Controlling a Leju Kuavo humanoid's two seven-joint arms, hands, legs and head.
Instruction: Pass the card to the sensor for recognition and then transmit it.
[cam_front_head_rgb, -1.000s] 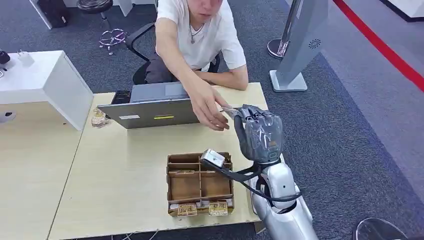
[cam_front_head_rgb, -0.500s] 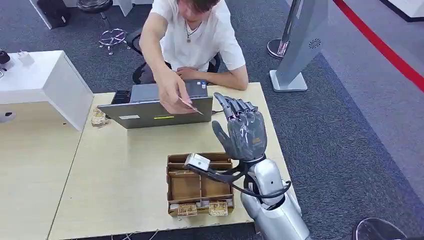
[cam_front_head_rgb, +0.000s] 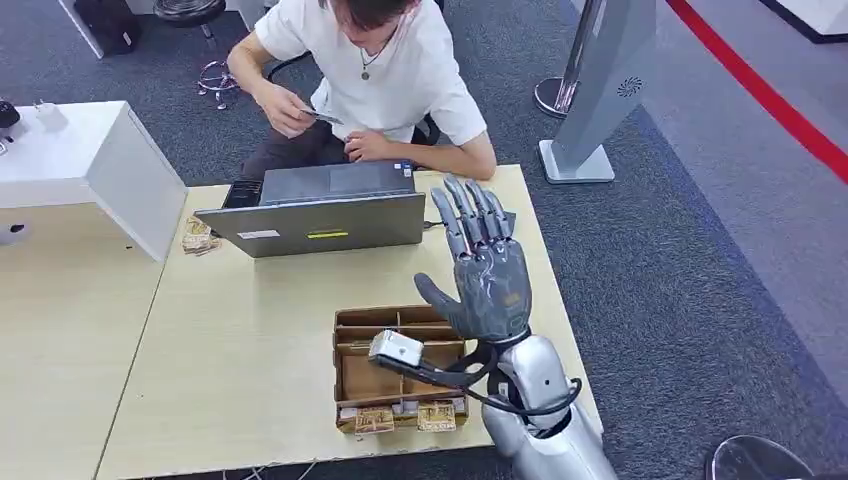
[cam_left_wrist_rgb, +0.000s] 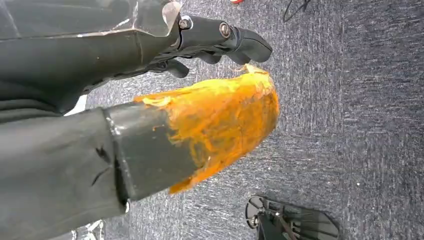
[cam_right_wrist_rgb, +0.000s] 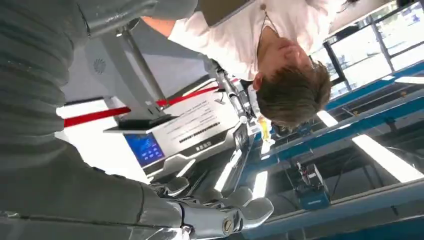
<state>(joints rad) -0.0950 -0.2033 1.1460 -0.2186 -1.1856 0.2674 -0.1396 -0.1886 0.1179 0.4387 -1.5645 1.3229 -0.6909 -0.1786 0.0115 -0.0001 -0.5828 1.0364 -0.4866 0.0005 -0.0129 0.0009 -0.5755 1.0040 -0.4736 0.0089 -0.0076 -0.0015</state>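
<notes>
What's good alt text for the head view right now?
The robot's right hand is raised open over a light wooden table, fingers spread and holding nothing, while a seated person behind a laptop holds the card near their chest. A compartmented cardboard box sits on the table beside the robot's arm.

We read this as an office-type demo floor: grey carpet tiles (cam_front_head_rgb: 690, 260) with a red barrier belt above, pale wooden table (cam_front_head_rgb: 240, 340), open grey laptop (cam_front_head_rgb: 315, 215), black swivel office chair (cam_front_head_rgb: 275, 80), grey standing kiosk with blue screen (cam_right_wrist_rgb: 165, 135).
</notes>
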